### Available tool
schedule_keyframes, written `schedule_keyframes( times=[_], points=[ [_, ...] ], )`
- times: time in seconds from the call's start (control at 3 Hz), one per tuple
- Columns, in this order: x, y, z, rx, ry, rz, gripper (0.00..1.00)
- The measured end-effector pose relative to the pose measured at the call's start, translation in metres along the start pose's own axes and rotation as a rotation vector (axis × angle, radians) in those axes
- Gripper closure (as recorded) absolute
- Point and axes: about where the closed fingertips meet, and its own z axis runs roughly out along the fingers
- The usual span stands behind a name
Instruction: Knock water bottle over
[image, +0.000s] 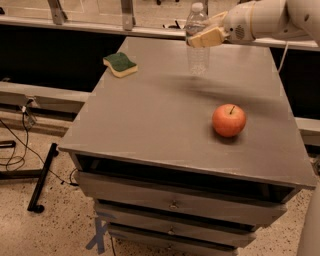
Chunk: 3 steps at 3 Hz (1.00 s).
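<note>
Water bottle (198, 56) stands upright near the worktop (150, 130) far edge; my end effector (206, 37) is at its upper body, grip state I can't tell. Risk: a push sends it off the back, or glances past.

You have the gripper (206, 36) at the upright water bottle's (198, 57) shoulder — twelve o'clock on the table (150, 115), apple (229, 120) at four.
</note>
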Motion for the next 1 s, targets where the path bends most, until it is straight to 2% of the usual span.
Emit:
schedule_keyframes(
  times=[0.33, 0.67, 1.0],
  points=[
    [-0.003, 0.019, -0.008, -0.084, 0.156, -0.15, 1.0],
    [0.007, 0.042, -0.015, -0.172, 0.343, -0.321, 1.0],
    [0.019, 0.059, -0.02, -0.25, 0.5, -0.485, 1.0]
  ],
)
